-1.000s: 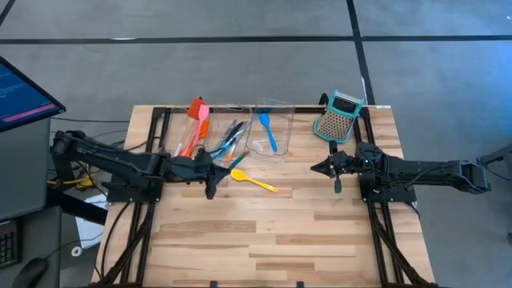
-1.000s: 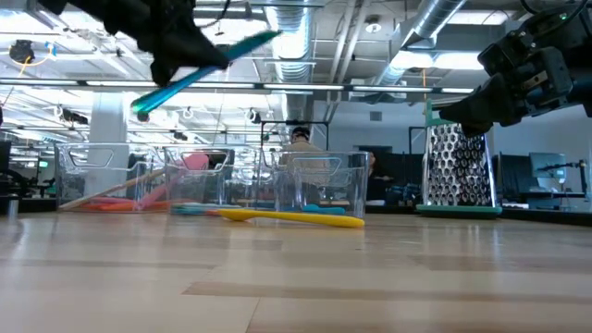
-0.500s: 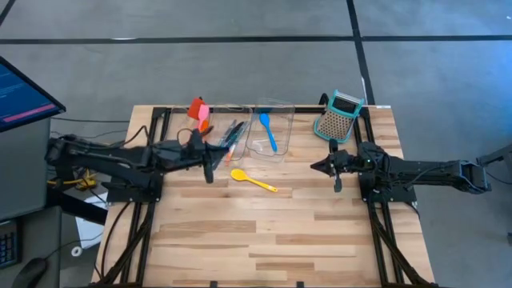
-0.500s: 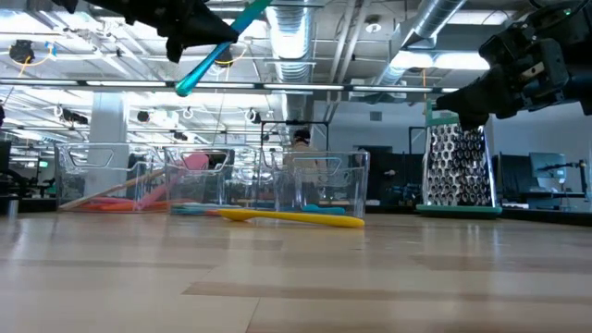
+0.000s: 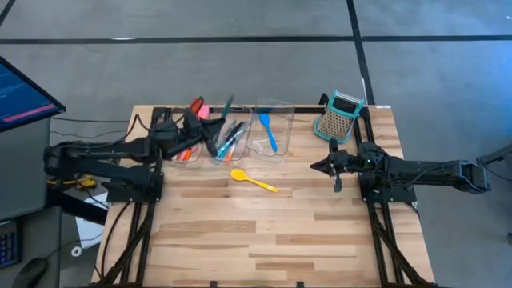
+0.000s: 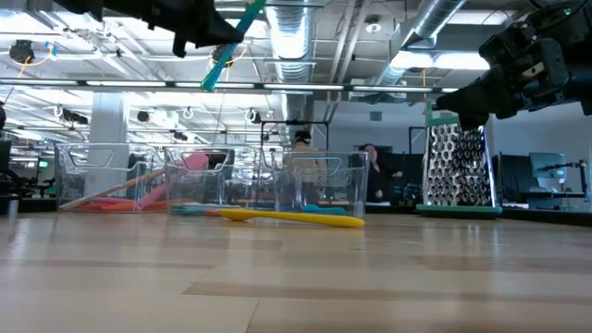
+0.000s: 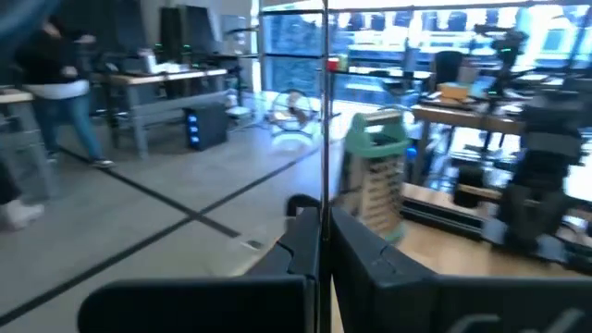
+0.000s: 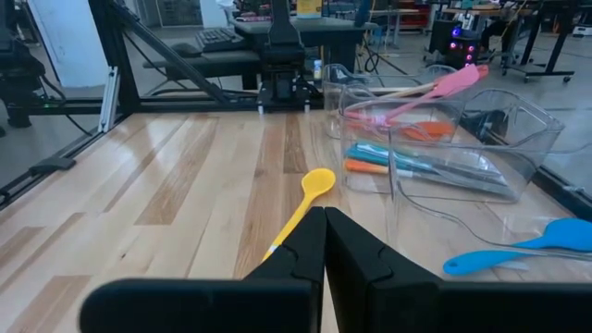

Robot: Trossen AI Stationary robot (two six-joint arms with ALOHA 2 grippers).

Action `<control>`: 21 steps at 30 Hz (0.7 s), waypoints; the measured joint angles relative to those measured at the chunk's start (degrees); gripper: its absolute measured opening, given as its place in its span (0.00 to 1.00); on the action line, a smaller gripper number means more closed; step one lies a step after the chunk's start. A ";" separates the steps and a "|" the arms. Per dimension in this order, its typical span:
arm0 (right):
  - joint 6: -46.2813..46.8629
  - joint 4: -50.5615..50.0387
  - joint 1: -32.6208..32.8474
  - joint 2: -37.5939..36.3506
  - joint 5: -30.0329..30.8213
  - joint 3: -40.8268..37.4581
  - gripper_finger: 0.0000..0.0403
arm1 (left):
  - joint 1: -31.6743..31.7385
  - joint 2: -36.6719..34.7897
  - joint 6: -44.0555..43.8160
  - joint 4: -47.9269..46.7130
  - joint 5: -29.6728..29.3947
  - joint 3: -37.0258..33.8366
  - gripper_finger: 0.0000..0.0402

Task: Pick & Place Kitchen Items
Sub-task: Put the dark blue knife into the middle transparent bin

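My left gripper (image 6: 220,28) hangs high over the clear bins, shut on a teal knife (image 6: 231,42) that slants steeply, its lower end (image 6: 209,81) in the air. In the high view the knife's blade sticks out past the gripper (image 5: 214,132) above the middle bin (image 5: 228,138). A yellow spoon (image 5: 254,179) lies flat on the table in front of the bins. A blue spoon (image 5: 268,132) lies in the right bin. My right gripper (image 5: 320,167) hovers shut and empty at the right, near the grater. My left gripper pinches the teal knife between its two fingers, which point level across it. In the wrist view the knife rises between the fingertips (image 7: 305,222) as a thin line. The knife is lifted clear and tilted steeply, both ends free.
The left bin (image 5: 190,136) holds orange and pink spatulas; the middle one holds several slim utensils. A teal-and-grey box grater (image 5: 338,117) stands at the far right. A black frame rail runs along each side of the table. Bare wood (image 5: 264,232) lies toward the near edge.
My left gripper has risen and swung toward the table's far edge, from beside the yellow spoon to above the bins, still shut on the teal knife. The knife has turned from a shallow slant to a steep one.
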 joint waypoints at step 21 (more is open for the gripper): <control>1.48 0.07 -0.05 0.00 0.24 0.00 0.01 | 18.59 21.26 -9.73 -14.22 14.22 9.03 0.00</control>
